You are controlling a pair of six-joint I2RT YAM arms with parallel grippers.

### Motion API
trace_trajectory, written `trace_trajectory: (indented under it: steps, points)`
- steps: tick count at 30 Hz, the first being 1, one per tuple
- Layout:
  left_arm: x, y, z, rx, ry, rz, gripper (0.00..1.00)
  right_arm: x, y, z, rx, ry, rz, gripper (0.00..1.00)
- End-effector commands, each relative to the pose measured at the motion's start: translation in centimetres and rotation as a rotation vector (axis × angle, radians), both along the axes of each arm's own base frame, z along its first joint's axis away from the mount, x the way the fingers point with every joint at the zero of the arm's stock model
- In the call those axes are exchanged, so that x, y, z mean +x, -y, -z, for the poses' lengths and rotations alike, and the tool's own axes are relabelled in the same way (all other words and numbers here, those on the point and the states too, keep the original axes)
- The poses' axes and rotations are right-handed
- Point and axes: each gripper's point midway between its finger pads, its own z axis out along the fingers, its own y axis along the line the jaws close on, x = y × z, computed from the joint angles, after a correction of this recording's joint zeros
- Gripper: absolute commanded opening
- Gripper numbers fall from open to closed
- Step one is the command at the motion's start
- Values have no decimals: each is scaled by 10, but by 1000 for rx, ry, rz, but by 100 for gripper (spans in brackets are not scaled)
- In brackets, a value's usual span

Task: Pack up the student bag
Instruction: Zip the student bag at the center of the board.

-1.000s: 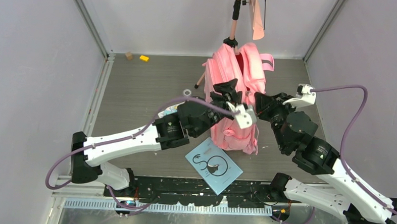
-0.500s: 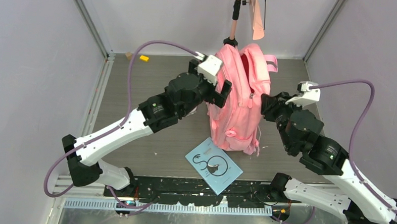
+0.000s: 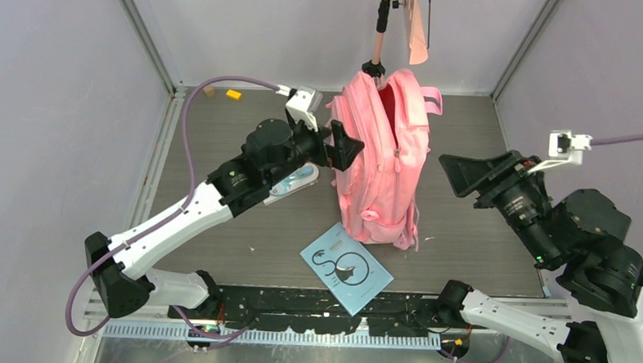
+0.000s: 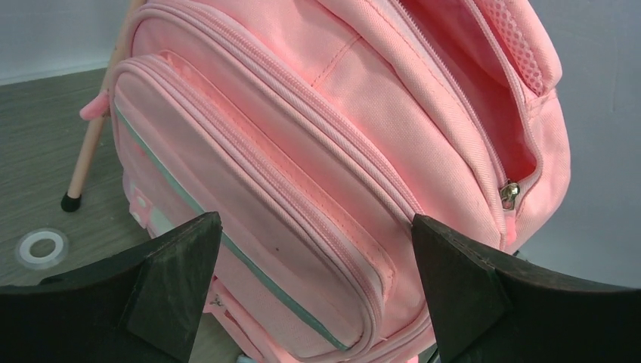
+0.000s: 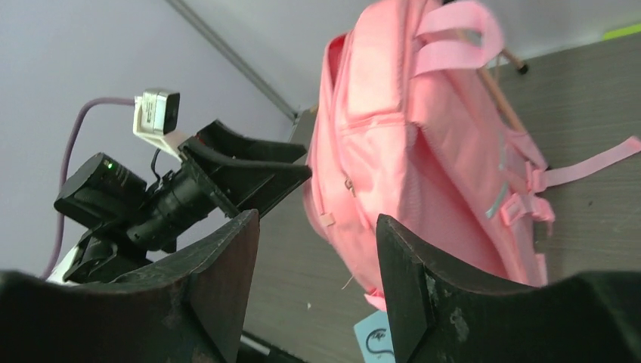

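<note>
At the centre of the overhead view, the student bag [image 3: 384, 164] is seen standing upright on the grey desk [image 3: 222, 136], its top zip parted so that a darker pink lining shows. Behind it, at the upper middle of the frame, a thin pink stand [image 3: 380, 37] is set. To the left of the bag, the left pincer [image 3: 342, 145] is held close beside the bag's side, with its jaws spread wide and nothing between them; in the left wrist view the bag's front pockets [image 4: 287, 197] fill the space beyond the open fingers [image 4: 174, 272]. At the right of the overhead frame, the right pincer [image 3: 466, 180] is held well apart from the bag, its jaws parted and empty. A light blue booklet [image 3: 345, 268] with a dark drawing lies flat on the desk at the lower middle, just beside the bag's base. A small yellow block [image 3: 234, 95] is seen at the upper left, near the back wall.
</note>
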Motion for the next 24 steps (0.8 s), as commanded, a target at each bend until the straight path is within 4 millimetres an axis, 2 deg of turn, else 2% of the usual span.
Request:
trace_trajectory:
  steps: [1,4,7,9,15,19,24]
  points:
    - [-11,-8,2,-40,4,28,100,-3,-50,19,-28,-119,-177,64]
    - [-15,-16,2,-47,1,16,100,2,-68,25,-42,-151,-210,60]
    - [-18,-21,5,-66,-4,-1,100,11,-83,34,-79,-182,-221,53]
    - [-15,-23,9,-64,-7,-18,100,17,-88,40,-100,-196,-206,49]
    - [-8,-17,16,-56,-21,-11,100,36,-84,55,-163,-226,-103,45]
    - [-8,-15,7,-92,1,0,100,44,-80,65,-199,-248,-51,43]
    - [-9,-9,-2,-123,13,28,100,45,-72,67,-218,-248,-17,43]
